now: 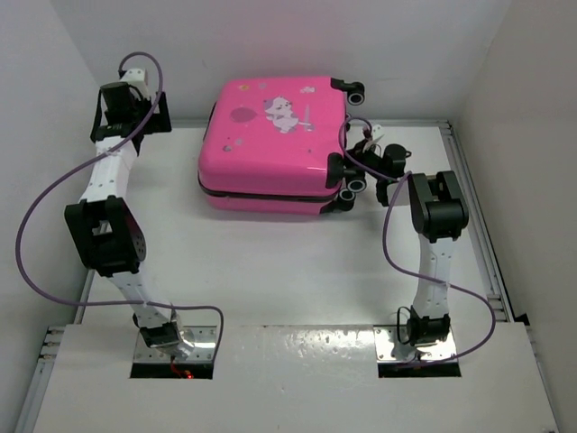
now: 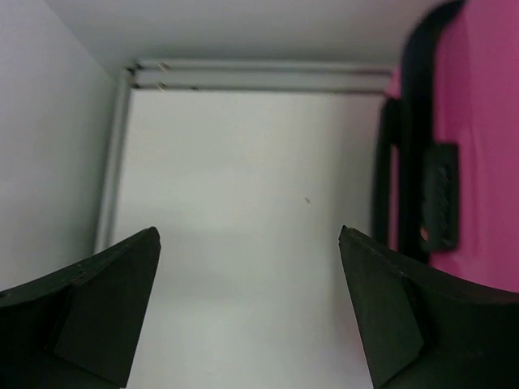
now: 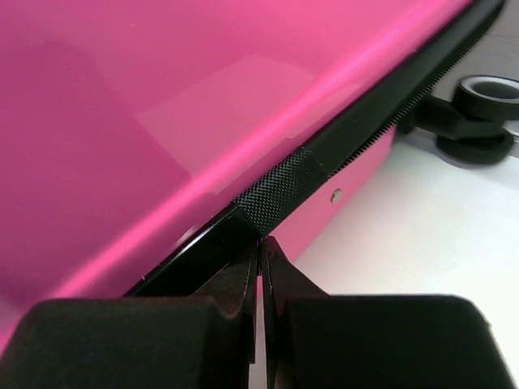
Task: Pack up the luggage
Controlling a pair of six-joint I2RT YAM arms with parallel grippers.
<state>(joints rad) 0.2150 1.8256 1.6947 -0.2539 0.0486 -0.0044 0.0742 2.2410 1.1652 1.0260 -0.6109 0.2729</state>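
The hot-pink luggage [image 1: 270, 144] lies flat and closed at the back middle of the table, white cartoon print facing up. My right gripper [image 1: 343, 170] is at its right edge between the black wheels [image 1: 355, 91]. In the right wrist view the gripper [image 3: 261, 243] is shut, its tips touching a black textured patch [image 3: 280, 190] on the zipper seam [image 3: 373, 121] of the pink shell [image 3: 162, 97]; nothing shows between the fingers. My left gripper [image 1: 133, 110] hangs at the back left. It is open and empty [image 2: 249, 243], with the luggage's side [image 2: 478, 121] to its right.
White walls enclose the table on three sides. A metal rail [image 2: 259, 74] runs along the back edge and another along the right edge [image 1: 473, 207]. One luggage wheel [image 3: 486, 97] sits close to my right fingers. Purple cables loop beside both arms.
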